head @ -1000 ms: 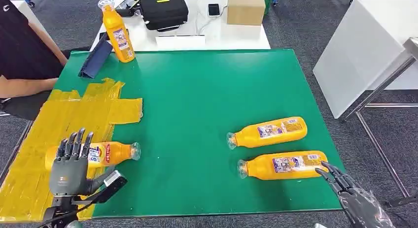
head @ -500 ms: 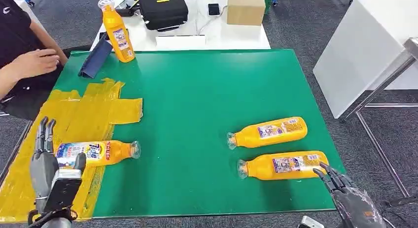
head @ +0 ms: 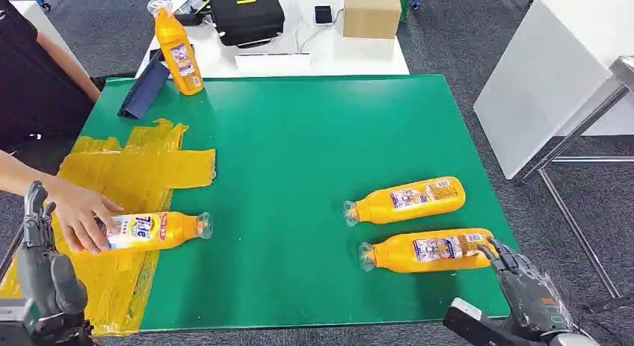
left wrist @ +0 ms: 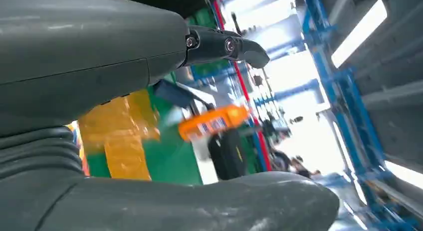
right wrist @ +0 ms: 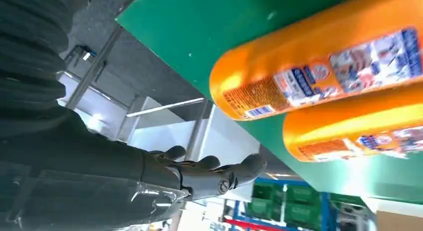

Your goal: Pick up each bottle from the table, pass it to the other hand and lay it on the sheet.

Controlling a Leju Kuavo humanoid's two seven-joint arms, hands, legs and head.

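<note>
Bottles lie beside the right hand, fingers spread; left hand likewise empty.

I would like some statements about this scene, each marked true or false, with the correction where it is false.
1. A person's hand rests on the bottle on the yellow sheet. True.
2. Three bottles lie on the bare green mat. False: two lie there, the farther lying bottle and the nearer lying bottle.
3. The right hand grips the nearer lying bottle. False: its fingers are spread at the bottle's base end and it holds nothing.
4. One upright bottle stands at the mat's far left corner. True.
5. The left hand holds a bottle. False: it is empty, near the yellow sheet.
</note>
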